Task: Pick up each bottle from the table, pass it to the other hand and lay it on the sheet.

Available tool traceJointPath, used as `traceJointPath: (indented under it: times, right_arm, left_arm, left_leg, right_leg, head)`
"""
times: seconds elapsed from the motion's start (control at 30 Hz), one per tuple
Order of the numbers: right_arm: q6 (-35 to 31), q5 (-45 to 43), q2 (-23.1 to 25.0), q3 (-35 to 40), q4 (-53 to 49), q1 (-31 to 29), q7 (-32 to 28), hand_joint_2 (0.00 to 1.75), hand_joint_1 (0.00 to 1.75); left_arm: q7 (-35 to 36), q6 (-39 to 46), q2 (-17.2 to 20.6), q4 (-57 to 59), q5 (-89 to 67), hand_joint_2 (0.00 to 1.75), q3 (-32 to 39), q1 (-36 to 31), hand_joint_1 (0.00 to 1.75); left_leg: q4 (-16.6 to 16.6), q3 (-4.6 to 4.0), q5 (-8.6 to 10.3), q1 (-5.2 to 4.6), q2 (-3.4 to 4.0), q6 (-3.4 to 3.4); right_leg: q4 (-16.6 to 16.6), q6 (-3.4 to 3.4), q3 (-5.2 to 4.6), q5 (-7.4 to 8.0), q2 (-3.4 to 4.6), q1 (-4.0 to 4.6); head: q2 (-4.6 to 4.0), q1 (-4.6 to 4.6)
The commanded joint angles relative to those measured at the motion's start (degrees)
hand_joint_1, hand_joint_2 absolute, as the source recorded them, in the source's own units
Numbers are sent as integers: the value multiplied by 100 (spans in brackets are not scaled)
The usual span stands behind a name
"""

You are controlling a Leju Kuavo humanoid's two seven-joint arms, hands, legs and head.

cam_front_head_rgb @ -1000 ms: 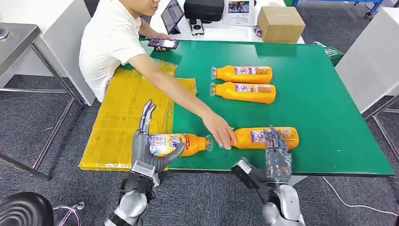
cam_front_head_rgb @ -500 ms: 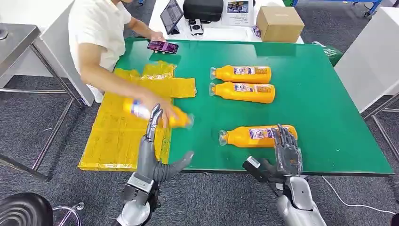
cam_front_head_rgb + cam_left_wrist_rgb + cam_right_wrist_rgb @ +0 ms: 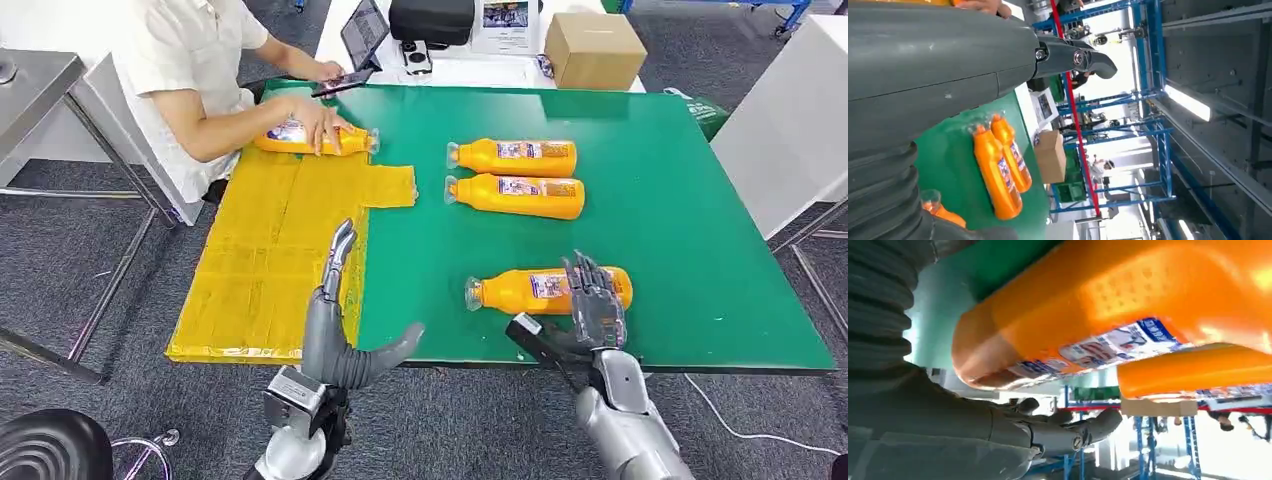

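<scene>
The green table [image 3: 680, 230] carries a yellow sheet [image 3: 270, 250] and 3 orange bottles [image 3: 520, 195], labels up; a person's hand [image 3: 320, 125] rests on a 4th. Left robot hand [image 3: 335, 320] spread, empty; right robot hand [image 3: 592, 305] spread beside the nearest bottle [image 3: 525, 290]

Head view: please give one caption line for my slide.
Open left hand beside the yellow sheet; right hand at the nearest orange bottle on the green table.
</scene>
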Motion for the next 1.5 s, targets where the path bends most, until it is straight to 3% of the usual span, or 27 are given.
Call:
traceJointPath:
  times: [0.03, 0.43, 0.63, 0.7, 0.73, 0.77, 0.83, 0.97, 1.0, 1.5]
  right_arm:
    - [150, 179, -237, 305, 1041, -238, 195, 175, 0]
    - [213, 527, -435, 442, 1173, -495, 437, 175, 0]
    - [519, 629, -499, 516, 1403, -621, 524, 175, 0]
    - [938, 554, -518, 548, 1550, -677, 297, 175, 0]
    - [1105, 459, -542, 525, 1597, -665, 126, 175, 12]
    - [1210, 429, -557, 539, 1629, -647, 11, 175, 134]
    - [1319, 264, -614, 494, 1668, -526, -341, 175, 175]
    - [1545, 23, -679, 474, 1795, -288, -940, 175, 175]
    - [1720, -56, -704, 458, 1834, -252, -1094, 175, 175]
    - [1587, -351, -976, 415, 1608, 110, -1612, 175, 175]
  left_arm:
    - [17, 10, 175, 267, 42, 175, -98, -142, 0]
    - [-14, -36, 172, 251, 126, 175, -83, -174, 0]
    - [13, -76, 182, 267, 185, 175, -78, -184, 0]
    - [14, -105, 196, 272, 235, 175, -87, -187, 0]
    - [-1, -120, 196, 270, 299, 175, -71, -179, 0]
    - [-13, -130, 199, 271, 326, 175, -72, -180, 0]
    - [-40, -197, 211, 284, 401, 175, -88, -179, 0]
    - [-111, -275, 166, 373, 490, 175, -123, -218, 0]
    - [-131, -302, 159, 392, 514, 175, -134, -227, 0]
    - [-192, -346, 139, 382, 583, 175, -153, -156, 0]
  left_leg:
    - [-10, 33, -2, 2, -12, -9]
    - [-7, 38, 5, -6, -9, 1]
    - [-8, 44, 4, -5, -8, -1]
    - [-6, 43, 4, -3, -9, 1]
    - [-10, 52, 4, -2, -10, -3]
    - [-13, 56, 6, -4, -14, -4]
    - [-8, 59, 6, -3, -13, 1]
    - [-14, 82, 6, -1, -19, -1]
    - [-7, 92, 1, 1, -27, 0]
    - [-16, 173, -39, 6, -37, 12]
  right_leg:
    - [-10, -14, 37, -6, -11, 3]
    - [-6, -7, 40, 0, -6, -3]
    - [-8, -9, 46, 0, -5, -2]
    - [-8, -7, 46, 1, -7, 0]
    - [-12, -12, 53, 0, -7, 1]
    - [-12, -13, 58, 0, -11, 0]
    - [-12, -7, 62, 2, -10, 0]
    - [-24, -13, 77, 1, -24, 2]
    - [-19, -12, 42, -5, -31, 4]
    - [-40, -2, 126, -44, -37, 10]
  head:
    - [0, 2]
    - [0, 2]
    - [0, 0]
    - [0, 2]
    - [0, 2]
    - [0, 2]
    - [0, 2]
    - [0, 0]
    - [0, 4]
    - [0, 4]
